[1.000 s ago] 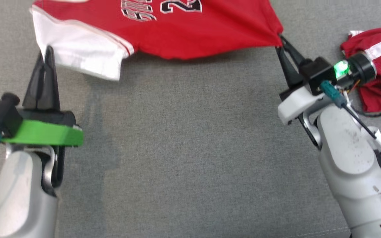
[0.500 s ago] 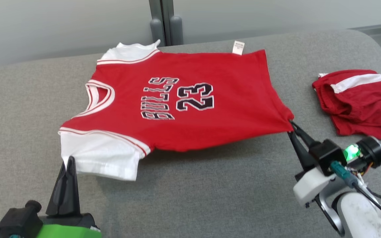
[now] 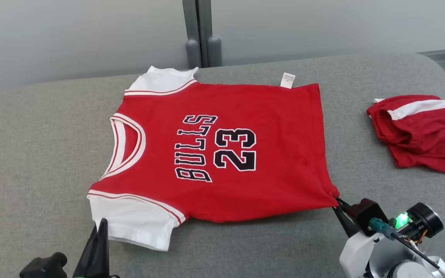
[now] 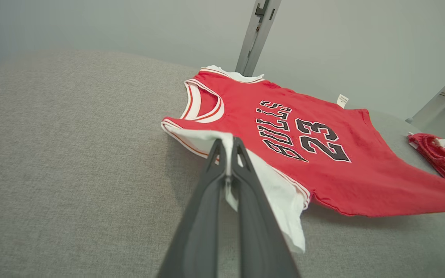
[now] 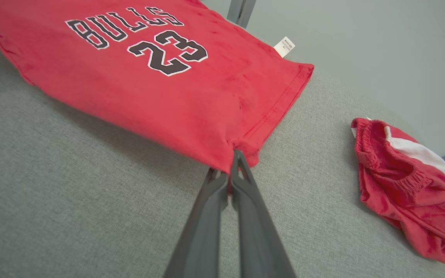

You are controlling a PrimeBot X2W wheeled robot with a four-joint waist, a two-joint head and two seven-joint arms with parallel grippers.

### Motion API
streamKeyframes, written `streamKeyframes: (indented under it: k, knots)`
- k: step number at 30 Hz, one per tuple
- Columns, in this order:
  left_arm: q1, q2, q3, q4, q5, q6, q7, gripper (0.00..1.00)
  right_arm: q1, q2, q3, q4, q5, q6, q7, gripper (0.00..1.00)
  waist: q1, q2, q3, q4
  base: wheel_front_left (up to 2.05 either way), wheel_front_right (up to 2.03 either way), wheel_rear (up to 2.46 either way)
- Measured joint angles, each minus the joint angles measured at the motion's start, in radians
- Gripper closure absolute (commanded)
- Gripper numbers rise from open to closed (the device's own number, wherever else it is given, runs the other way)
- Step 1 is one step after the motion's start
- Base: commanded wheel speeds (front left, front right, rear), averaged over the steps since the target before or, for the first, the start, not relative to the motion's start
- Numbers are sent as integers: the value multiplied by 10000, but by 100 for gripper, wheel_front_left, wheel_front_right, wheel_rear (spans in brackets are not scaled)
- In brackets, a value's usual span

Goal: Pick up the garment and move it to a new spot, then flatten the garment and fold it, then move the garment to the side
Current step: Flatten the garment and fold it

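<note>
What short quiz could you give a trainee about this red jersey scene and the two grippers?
1. True or false: the left gripper holds the red hem of the red short-sleeved BULLS jersey.
2. What does the right gripper pinch? A) the white collar B) a red bottom corner C) the white label
3. Fill in: the crumpled red shorts with a white stripe lie on the grey fabric surface, on the jersey's ____ side in the head view.

Key:
1. False: it pinches the white sleeve.
2. B
3. right
</note>
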Motion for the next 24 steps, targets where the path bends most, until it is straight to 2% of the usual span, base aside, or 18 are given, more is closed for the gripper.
streamKeyframes:
  k: [7,12,24]
  knots:
    - [-905,-67,-58,1120,-257,-263,17,100,-731,-36,59,851,115,0,19,100,0,0,353,20,0,0,0]
    - [-1962,-320,-151,1626,-458,-414,-48,100,-1401,29,115,1243,182,0,-6,100,0,0,649,30,0,0,0]
    - [-5532,-554,-274,4280,-234,-786,-1198,100,-3331,263,-111,2627,305,0,-259,100,0,0,1597,-13,0,0,0]
